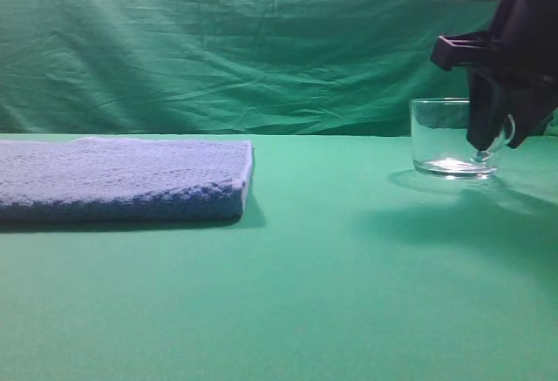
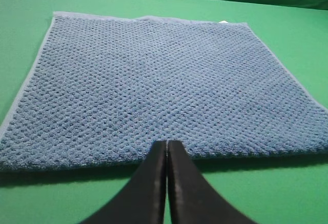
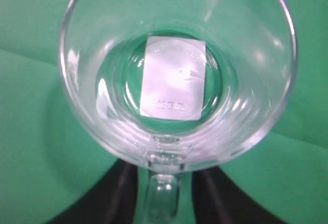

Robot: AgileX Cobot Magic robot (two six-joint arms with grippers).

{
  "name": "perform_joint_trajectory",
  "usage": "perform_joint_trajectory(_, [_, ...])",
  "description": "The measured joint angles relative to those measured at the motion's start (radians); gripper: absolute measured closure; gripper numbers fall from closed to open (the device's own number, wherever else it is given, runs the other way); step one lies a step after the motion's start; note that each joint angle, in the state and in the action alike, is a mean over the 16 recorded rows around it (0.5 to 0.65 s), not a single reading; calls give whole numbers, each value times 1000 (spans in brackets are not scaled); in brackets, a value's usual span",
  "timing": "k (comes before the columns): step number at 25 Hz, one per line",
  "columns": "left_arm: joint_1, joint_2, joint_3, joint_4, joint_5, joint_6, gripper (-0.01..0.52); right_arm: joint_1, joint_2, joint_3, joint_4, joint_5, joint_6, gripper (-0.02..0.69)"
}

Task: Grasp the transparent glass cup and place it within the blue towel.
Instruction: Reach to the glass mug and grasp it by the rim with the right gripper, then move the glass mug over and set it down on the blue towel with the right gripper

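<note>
Handle (image 3: 163, 193) of the glass cup (image 3: 177, 75) sits between my right gripper (image 3: 163, 183) fingers, set either side to pinch it; whether they grip yet, can't tell. Cup stands upright on the green table (image 1: 349, 294), empty, sticker on its base. Left gripper (image 2: 167, 149) is closed, empty, parked before the blue towel (image 1: 122, 176), far left of the cup.

My right gripper (image 1: 488, 141) is matte black: blocky housing, an angular bracket jutting off one side, fingers tapering to dull points. Above it sits a pale grey-white rounded cap, cut off by the frame edge. My left gripper (image 2: 167, 147), in its wrist view: two smooth black fingers (image 2: 146, 193), curved outer edges, flat inner faces, narrowing to slim tips.
</note>
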Motion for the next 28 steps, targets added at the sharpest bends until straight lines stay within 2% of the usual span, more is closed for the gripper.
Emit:
perform_joint_trajectory(8, [0,0,0,0,0,0,514,56,3,-208,0,101,-18,550])
perform_joint_trajectory(15, [0,0,0,0,0,0,514,192,50,-456,0,148,-61,550])
perform_joint_trajectory(22, [0,0,0,0,0,0,514,346,198,-659,2,131,-114,550])
perform_joint_trajectory(28, [0,0,0,0,0,0,514,417,373,-771,4,99,-137,550])
